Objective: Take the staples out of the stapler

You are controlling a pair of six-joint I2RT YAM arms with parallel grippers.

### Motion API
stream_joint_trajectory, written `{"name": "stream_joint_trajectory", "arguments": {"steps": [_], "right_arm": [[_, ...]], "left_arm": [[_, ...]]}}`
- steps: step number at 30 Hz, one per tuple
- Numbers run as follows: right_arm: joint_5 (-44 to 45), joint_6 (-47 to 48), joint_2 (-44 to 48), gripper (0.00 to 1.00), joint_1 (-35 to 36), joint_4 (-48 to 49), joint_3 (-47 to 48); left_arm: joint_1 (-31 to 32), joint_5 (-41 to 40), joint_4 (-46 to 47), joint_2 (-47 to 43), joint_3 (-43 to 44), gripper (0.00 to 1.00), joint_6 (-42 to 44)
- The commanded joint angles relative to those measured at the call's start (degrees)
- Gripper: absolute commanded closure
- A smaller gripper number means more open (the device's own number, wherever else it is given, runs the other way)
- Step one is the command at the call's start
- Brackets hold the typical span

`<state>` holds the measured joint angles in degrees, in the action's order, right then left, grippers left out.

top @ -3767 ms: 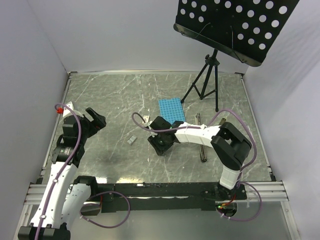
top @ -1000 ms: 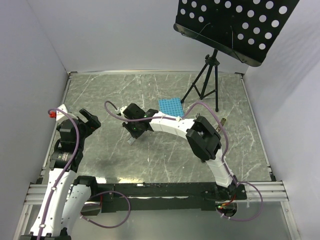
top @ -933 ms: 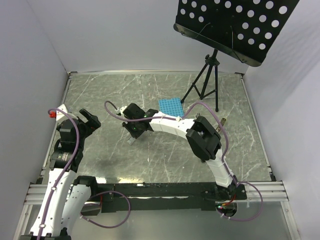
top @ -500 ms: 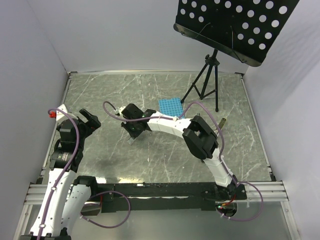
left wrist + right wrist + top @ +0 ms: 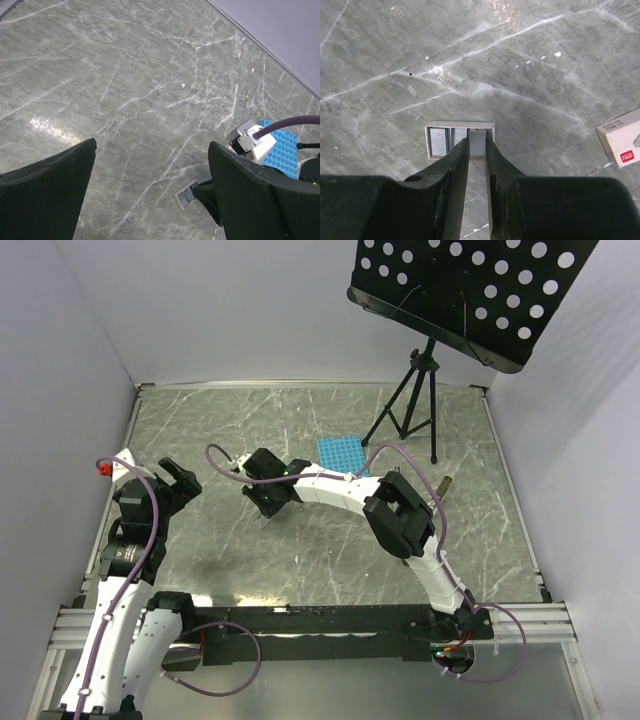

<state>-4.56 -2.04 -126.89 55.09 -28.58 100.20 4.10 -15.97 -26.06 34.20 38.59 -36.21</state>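
My right gripper [image 5: 477,140] is shut on a grey strip of staples [image 5: 477,150] and holds it over the right end of a small white open box [image 5: 460,124] that holds more staple strips [image 5: 436,140]. In the top view this gripper [image 5: 268,502] is left of centre. The box also shows in the left wrist view [image 5: 186,196], with a right finger beside it. My left gripper [image 5: 180,480] is open and empty at the far left, well apart from the box. The stapler is hidden, likely beneath the right arm.
A blue studded plate [image 5: 340,452] lies just behind the right arm. A tan-white block with a red label [image 5: 622,144] lies to the right of the box. A tripod of a music stand [image 5: 410,410] stands at the back right.
The right arm has swung from the table's centre to the left, over the small box, and settled there in the last second. The left gripper drew back slightly and stayed open.
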Motion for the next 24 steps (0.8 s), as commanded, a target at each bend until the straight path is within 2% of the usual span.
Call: {"name": "stream_joint_trajectory", "arguments": {"steps": [1, 15, 24], "right_arm": [[0.51, 0.28, 0.77, 0.73, -0.07, 0.45, 1.14], [-0.19, -1.29, 3.14, 0.66, -0.07, 0.72, 0.52], [-0.02, -7.34, 12.44, 0.65, -1.3, 3.09, -3.77]], "left_arm": [[0.03, -0.73, 0.23, -0.71, 1.58, 0.02, -0.36], [0.03, -0.82, 0.14, -0.62, 1.49, 0.02, -0.71], [0.03, 2.07, 0.66, 1.22, 0.88, 0.05, -5.09]]}}
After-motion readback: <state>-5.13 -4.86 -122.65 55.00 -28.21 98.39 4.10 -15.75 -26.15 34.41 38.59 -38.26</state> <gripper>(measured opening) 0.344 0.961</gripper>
